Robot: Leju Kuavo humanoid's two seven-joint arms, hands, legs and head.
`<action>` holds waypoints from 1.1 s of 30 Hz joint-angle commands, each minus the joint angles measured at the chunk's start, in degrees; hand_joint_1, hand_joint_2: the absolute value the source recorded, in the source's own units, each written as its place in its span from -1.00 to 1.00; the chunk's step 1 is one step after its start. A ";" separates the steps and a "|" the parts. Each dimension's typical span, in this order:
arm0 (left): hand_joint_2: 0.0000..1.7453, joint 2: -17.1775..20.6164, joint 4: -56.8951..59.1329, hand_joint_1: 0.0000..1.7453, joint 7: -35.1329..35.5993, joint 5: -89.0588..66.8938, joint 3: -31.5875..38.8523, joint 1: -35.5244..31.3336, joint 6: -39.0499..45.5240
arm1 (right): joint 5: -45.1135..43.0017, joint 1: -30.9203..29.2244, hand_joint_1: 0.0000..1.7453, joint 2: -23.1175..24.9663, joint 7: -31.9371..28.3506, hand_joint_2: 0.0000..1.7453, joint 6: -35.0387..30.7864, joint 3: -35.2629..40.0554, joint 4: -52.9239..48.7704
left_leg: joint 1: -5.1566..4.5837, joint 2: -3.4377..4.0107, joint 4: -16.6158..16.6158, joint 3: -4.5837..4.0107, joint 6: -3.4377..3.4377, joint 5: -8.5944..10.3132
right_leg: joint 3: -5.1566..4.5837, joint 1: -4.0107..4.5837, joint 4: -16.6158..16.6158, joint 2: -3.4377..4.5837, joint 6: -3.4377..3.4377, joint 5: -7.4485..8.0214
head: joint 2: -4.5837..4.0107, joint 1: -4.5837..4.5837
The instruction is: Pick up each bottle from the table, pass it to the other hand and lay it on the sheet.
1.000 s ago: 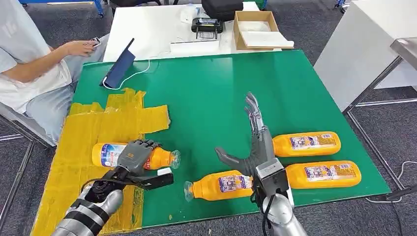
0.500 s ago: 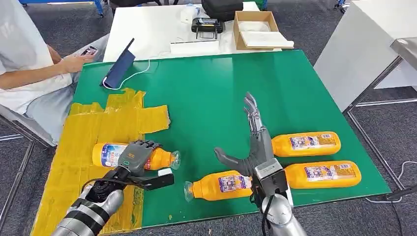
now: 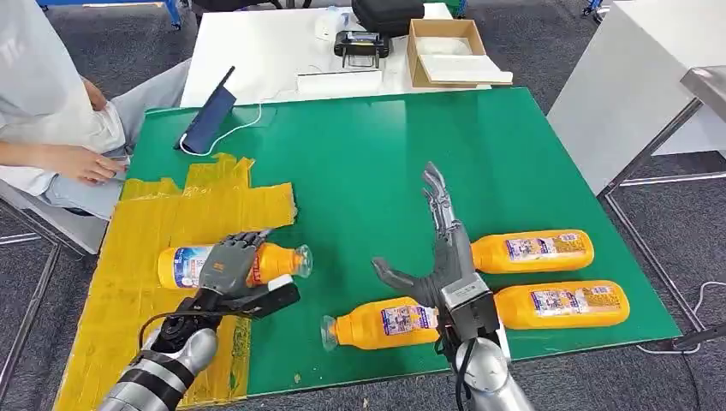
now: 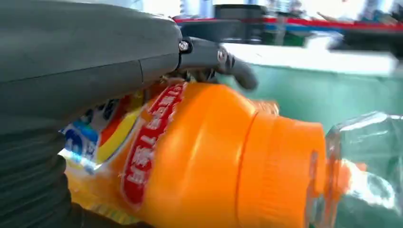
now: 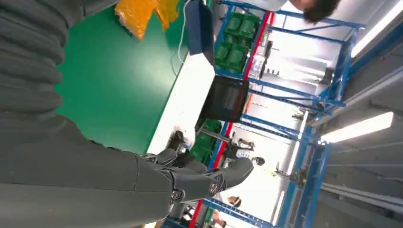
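An orange bottle with a blue-and-white label (image 3: 184,266) lies sideways over the right edge of the yellow sheet (image 3: 163,218), clear cap toward the green table. My left hand (image 3: 229,272) is letting go of it, fingers resting over its middle and thumb spread below. In the left wrist view the fingers (image 4: 214,53) lie over the bottle (image 4: 204,156). My right hand (image 3: 441,253) hovers open, fingers straight and spread, among three more orange bottles: one near the front edge (image 3: 381,323), two at the right (image 3: 532,251) (image 3: 561,304). The right wrist view shows that hand (image 5: 157,185) holding nothing.
The green table (image 3: 368,163) has bare room in its middle and back. A dark blue tablet stand (image 3: 210,116) with a white cable stands at the back left. A person's arm (image 3: 60,158) rests beside the sheet. Behind, a white table carries a cardboard box (image 3: 449,51).
My left hand and its bottle have shifted slightly farther from me over the sheet. The person's hand dropped from the phone toward their lap. My right hand barely moved.
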 commanded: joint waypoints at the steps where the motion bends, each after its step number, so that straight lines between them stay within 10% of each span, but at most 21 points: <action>1: 1.00 -3.13 2.84 -1.00 0.14 0.47 4.65 -0.40 0.16 | -0.06 -1.35 -1.00 -1.20 0.18 1.00 0.02 0.85 3.73 | 0.03 0.05 -0.01 0.28 -0.12 -0.12 | 0.28 0.04 -0.03 -0.01 -0.09 -0.09 | 0.00 -0.04; 18: 1.00 -3.79 -5.48 -1.00 -4.26 5.83 7.25 3.36 -0.15 | 0.27 -0.34 -1.00 -1.51 -0.19 1.00 -0.50 0.34 3.37 | 0.04 0.03 0.00 0.15 -0.10 -0.09 | 0.16 0.05 -0.04 -0.02 -0.07 -0.06 | 0.00 -0.02; 33: 1.00 -4.82 -23.55 -1.00 -16.61 31.51 11.59 11.28 -10.83 | 18.10 0.18 -1.00 -9.08 2.23 1.00 3.51 5.69 4.28 | 0.04 0.01 0.00 0.16 -0.14 -0.14 | 0.18 0.05 -0.03 0.01 -0.10 -0.10 | 0.00 -0.04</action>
